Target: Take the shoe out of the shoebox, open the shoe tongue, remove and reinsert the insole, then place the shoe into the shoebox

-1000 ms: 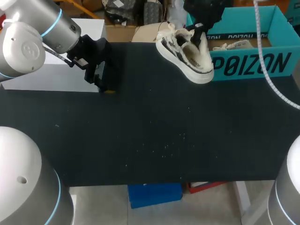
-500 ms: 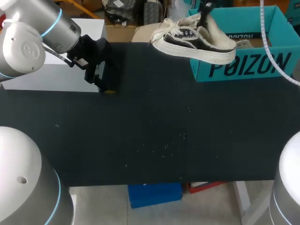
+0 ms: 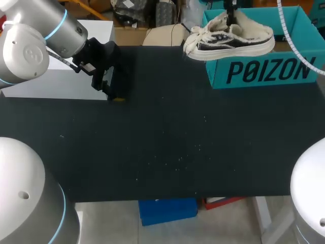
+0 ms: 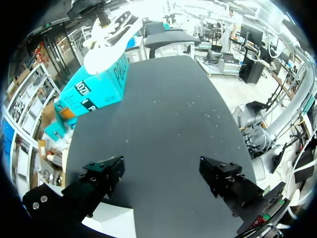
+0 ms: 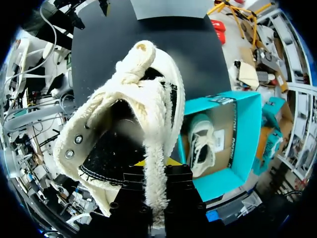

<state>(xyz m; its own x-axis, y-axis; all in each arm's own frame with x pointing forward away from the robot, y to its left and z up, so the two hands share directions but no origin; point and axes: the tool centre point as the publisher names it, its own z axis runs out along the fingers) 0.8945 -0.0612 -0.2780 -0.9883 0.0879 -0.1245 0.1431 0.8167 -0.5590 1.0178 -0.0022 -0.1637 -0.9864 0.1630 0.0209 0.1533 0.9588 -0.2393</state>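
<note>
A black shoe (image 3: 229, 36) with a cream fleecy lining and white laces hangs level over the left front part of the teal shoebox (image 3: 269, 71). My right gripper (image 3: 231, 18) comes down from above and is shut on the shoe's fleecy collar. The right wrist view shows this grip (image 5: 157, 171) on the shoe (image 5: 124, 134); under it lies the open shoebox (image 5: 235, 148) with a second shoe (image 5: 202, 144) inside. My left gripper (image 3: 114, 94) stands open over the table's far left with nothing between its fingers (image 4: 101, 178). Far ahead of it are the shoebox (image 4: 94, 87) and the shoe (image 4: 106, 42).
A white box (image 3: 61, 81) sits at the table's far left, beside my left arm. A cardboard box (image 3: 157, 34) stands behind the table's back edge. The black tabletop (image 3: 167, 142) stretches across the middle and front.
My right gripper has carried the shoe to the right and up over the shoebox, turning it from tilted to level. My left arm has not moved.
</note>
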